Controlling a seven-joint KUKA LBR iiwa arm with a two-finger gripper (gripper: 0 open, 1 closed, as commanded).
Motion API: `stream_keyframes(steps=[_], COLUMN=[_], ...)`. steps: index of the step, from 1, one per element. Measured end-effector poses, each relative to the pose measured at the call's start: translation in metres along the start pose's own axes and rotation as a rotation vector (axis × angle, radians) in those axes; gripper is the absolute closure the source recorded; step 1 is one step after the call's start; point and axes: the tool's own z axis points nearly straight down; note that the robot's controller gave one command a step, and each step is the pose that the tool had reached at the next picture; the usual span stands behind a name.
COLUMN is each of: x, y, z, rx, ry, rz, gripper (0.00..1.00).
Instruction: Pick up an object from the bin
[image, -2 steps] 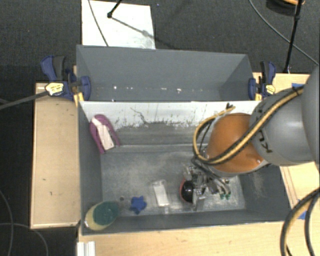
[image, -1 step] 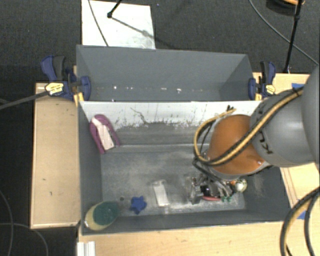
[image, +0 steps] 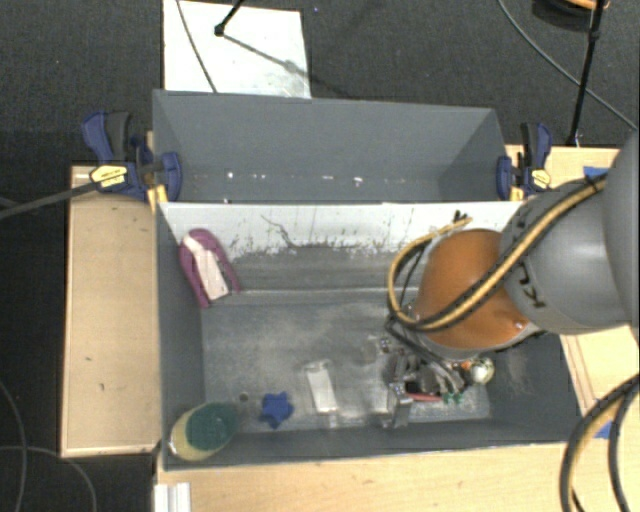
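Orange wrist cover (image: 465, 290) tops the hand (image: 398, 405), low beside a clear plastic piece (image: 322, 388); grip state cannot be told.

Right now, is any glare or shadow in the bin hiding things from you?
Camera view: light washes the bin's far wall nearly white, with small glints along the ledge above; the clear plastic piece on the floor shines pale against the grey; the hand sits dim under the arm's orange cover.
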Motion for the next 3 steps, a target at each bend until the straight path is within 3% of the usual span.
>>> stream_keyframes(steps=[1,2,3], x=[0.009,0.004,0.007], y=[-0.09,-0.054,-0.055], z=[-0.046,-0.001,0.0], rx=[0.003,0.001,-0.001], ry=[-0.001,-0.01,-0.001], rz=[-0.316,-0.309,-0.304], gripper=[0.0,0.0,1.0])
